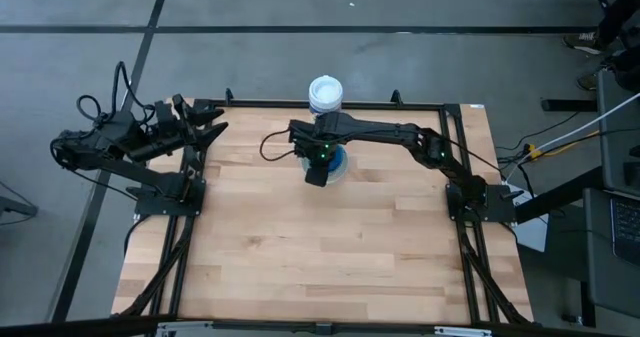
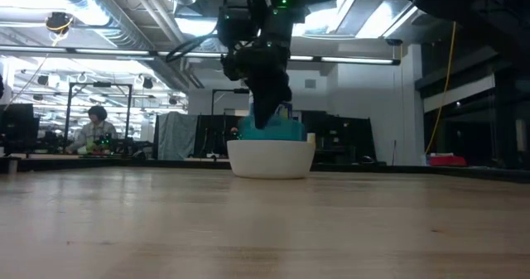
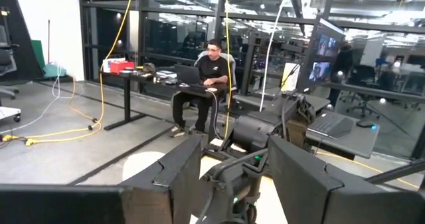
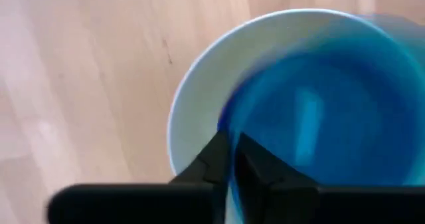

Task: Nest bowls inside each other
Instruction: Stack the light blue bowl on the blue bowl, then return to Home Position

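Observation:
A white bowl (image 2: 271,159) stands on the table at its far middle. A teal bowl (image 2: 273,132) sits inside it, showing above its rim. In the right wrist view a blue bowl (image 4: 319,117) fills the white bowl (image 4: 192,111). My right gripper (image 4: 232,157) comes down on the bowls from above (image 1: 317,172) and is shut on the blue bowl's rim. My left gripper (image 3: 232,184) waits open and level at the table's far left corner (image 1: 205,122), holding nothing. My right gripper pinches the blue bowl's rim (image 4: 224,132) between its two fingers, on the side toward the table's left. One finger is inside the bowl and one outside. The fingers point steeply down. The bowl sits within the white bowl; whether it is lifted I cannot tell.
A white-lidded cylindrical container (image 1: 325,92) stands at the table's far edge, just behind the bowls. Bare wooden tabletop (image 1: 320,247) spreads toward the near edge. A person (image 3: 209,78) sits at a desk in the room beyond.

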